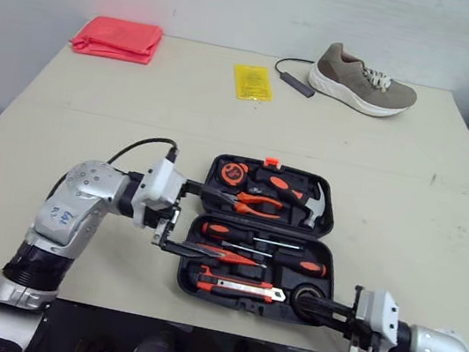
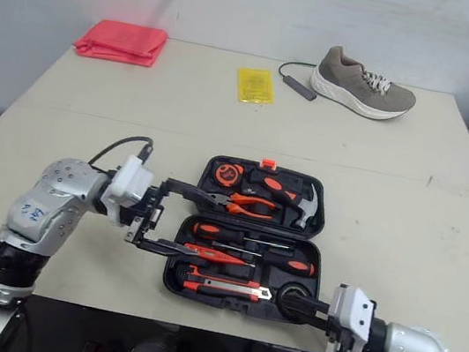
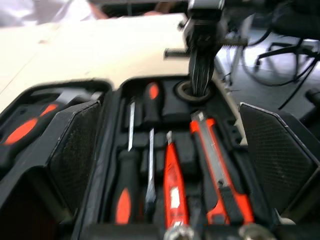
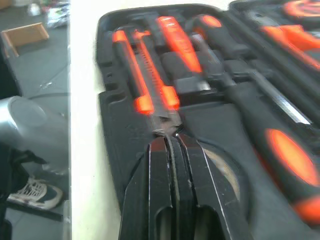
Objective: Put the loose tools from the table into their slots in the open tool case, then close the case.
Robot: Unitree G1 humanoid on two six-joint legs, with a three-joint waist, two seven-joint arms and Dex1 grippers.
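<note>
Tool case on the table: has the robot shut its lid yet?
No, the tool case lies spread open, with the hammer and other tools showing in their slots.

the left arm [image 1: 78, 205] is bent at the elbow, forearm level. the left gripper [image 1: 203, 221] is spread wide, one finger [image 1: 199, 190] well apart from the other. the right gripper [image 1: 302, 302] lies low and level, its fingers [image 4: 160, 170] pressed together, tips touching, pointing toward the left gripper's fingers.
</note>
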